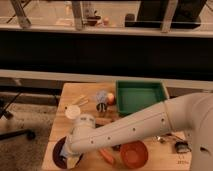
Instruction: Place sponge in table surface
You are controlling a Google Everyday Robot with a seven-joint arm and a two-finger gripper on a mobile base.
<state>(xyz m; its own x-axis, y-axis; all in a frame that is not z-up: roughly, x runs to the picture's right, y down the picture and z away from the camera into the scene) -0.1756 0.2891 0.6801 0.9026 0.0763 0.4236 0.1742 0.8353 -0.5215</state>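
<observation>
1. The sponge point(102, 95) lies flat on the table surface point(71, 92), in the far middle part, near the near-left corner of the green tray point(140, 96). A small orange-red round thing point(111, 99) is just beside it; whether the two touch, I cannot tell.
2. The gripper point(67, 154) is at the near-left corner of the table, low over the purple bowl point(55, 151). Its claw stands apart, and I see nothing between the jaws. It is well apart from the sponge.
3. The white arm point(145, 125) comes from the right and crosses the table diagonally, with the wrist bent downward. I judge this pose lets the claw come at the bowl from above, not from the side.
4. Because the sponge rests on the bare wood and the claw is empty, I judge that the sponge is already where the task wants it. What the gripper does at the bowl, I cannot say.
5. The dark block point(101, 106) stands just in front of the sponge, and the white cup point(72, 111) is near the wrist. The orange bowl point(134, 152) and a carrot-shaped piece point(106, 156) lie under the forearm. A low sweep of the arm could push these.
</observation>
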